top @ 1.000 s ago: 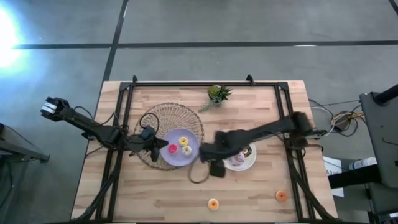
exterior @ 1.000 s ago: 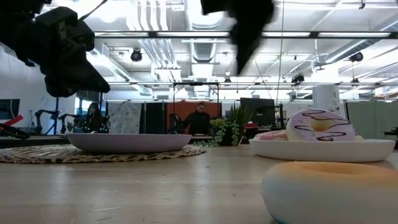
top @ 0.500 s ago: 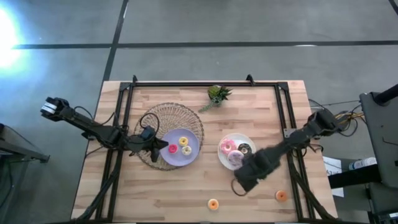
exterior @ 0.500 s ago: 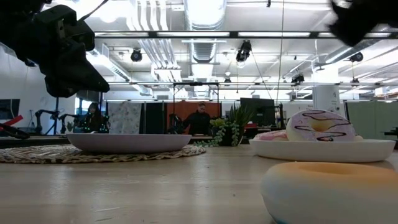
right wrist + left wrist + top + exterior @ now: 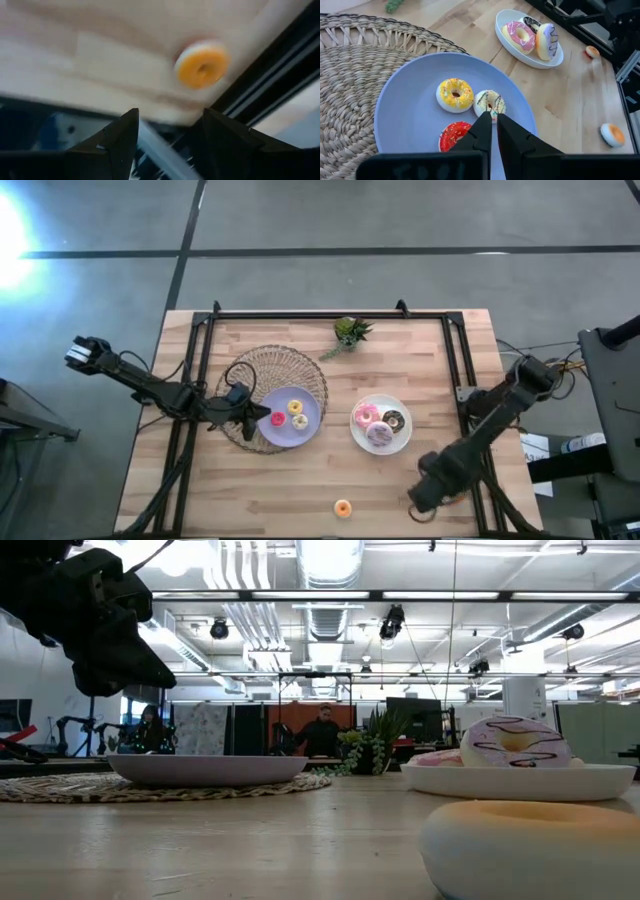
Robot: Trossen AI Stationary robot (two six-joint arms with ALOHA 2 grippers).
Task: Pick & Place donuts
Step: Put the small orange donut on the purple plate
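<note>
Right hand (image 5: 428,492) is seen in the high view at the near right corner of the counter (image 5: 300,490), its fingers (image 5: 116,140) spread apart and empty in the right wrist view, with a small orange donut (image 5: 201,64) lying ahead of them beside the dark frame rail. That donut is hidden under the arm in the high view. A second orange donut (image 5: 343,508) lies on the bare wood near the front edge, well apart from both plates. Three donuts are already held by the white plate (image 5: 403,440), and a yellow (image 5: 455,94), a white-sprinkled (image 5: 489,103) and a red donut (image 5: 454,136) lie on the lavender plate (image 5: 405,75) over the woven mat (image 5: 350,60). The left hand (image 5: 492,131) hangs over the lavender plate with its fingers pressed together, nothing between them. The step in hand is judged to be the pickup of the corner donut. To do it well, the open fingers should be centred over the ring and lowered so that one finger passes each side; the rail close by leaves little room, so a line parallel to the rail is advised.
</note>
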